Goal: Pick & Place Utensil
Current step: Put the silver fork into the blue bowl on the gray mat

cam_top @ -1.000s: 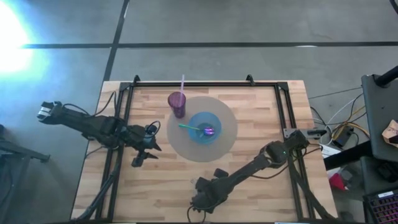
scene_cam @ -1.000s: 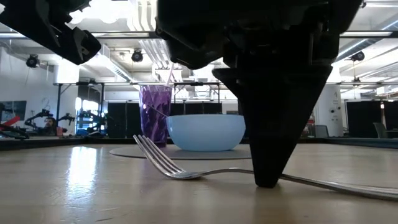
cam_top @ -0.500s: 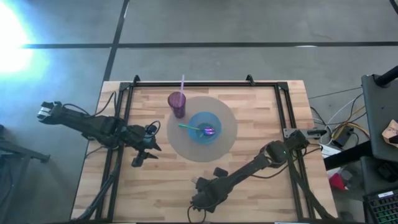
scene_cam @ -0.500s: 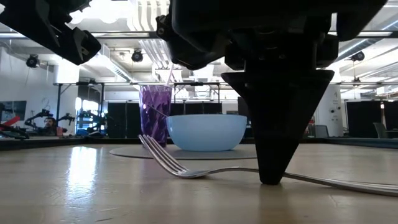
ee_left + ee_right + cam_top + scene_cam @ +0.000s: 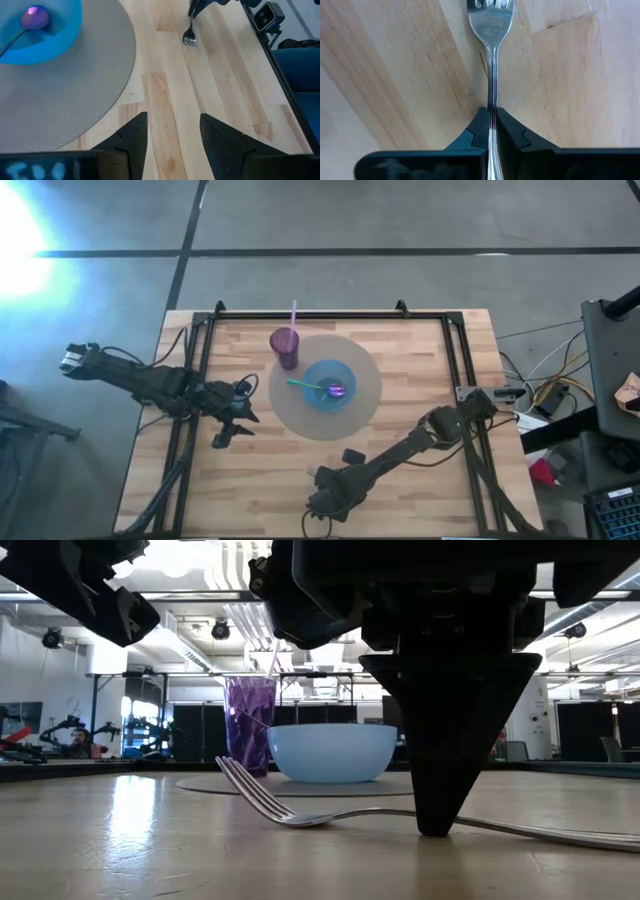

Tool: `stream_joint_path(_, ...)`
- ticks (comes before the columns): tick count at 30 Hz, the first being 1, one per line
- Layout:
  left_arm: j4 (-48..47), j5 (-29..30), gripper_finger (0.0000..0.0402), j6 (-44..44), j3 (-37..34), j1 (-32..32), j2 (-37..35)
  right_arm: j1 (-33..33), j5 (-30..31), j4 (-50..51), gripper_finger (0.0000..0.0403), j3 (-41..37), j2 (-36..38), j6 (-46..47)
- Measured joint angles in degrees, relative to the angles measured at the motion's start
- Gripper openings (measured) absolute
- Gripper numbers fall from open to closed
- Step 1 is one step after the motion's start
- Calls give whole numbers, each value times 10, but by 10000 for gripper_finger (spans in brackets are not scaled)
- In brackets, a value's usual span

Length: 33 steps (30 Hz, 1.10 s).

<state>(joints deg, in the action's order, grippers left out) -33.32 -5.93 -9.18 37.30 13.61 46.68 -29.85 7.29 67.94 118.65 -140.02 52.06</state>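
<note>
Right gripper [image 5: 491, 131] pinches the fork [image 5: 491, 30] handle, tips down on the table [image 5: 420, 380] near its front edge. Grasp looks done; next comes a lift and carry toward the mat [image 5: 360, 405], I judge. Left gripper [image 5: 171, 137] waits open beside the mat, bowl [image 5: 328, 385] and cup [image 5: 285, 346] beyond.

Four cameras, one table

One camera looks straight down on the whole table [image 5: 400, 350]. One sits low at the table's near edge, looking level across, very close to the fork [image 5: 300, 810]. Each wrist camera looks down past its own gripper; the right one is closest to the fork. All four show it.
</note>
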Motion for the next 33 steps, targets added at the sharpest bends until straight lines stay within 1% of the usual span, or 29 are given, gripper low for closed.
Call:
stream_joint_path(19,-12,-7,172,-16,-1,0,0,0,4,-11,8,0,21,-45)
stream_joint_path(24,-10,-7,172,-34,-1,0,0,0,7,-10,8,0,40,-60)
stream_joint_path(33,20,-7,172,-63,-1,0,0,0,38,-7,8,1,88,-101)
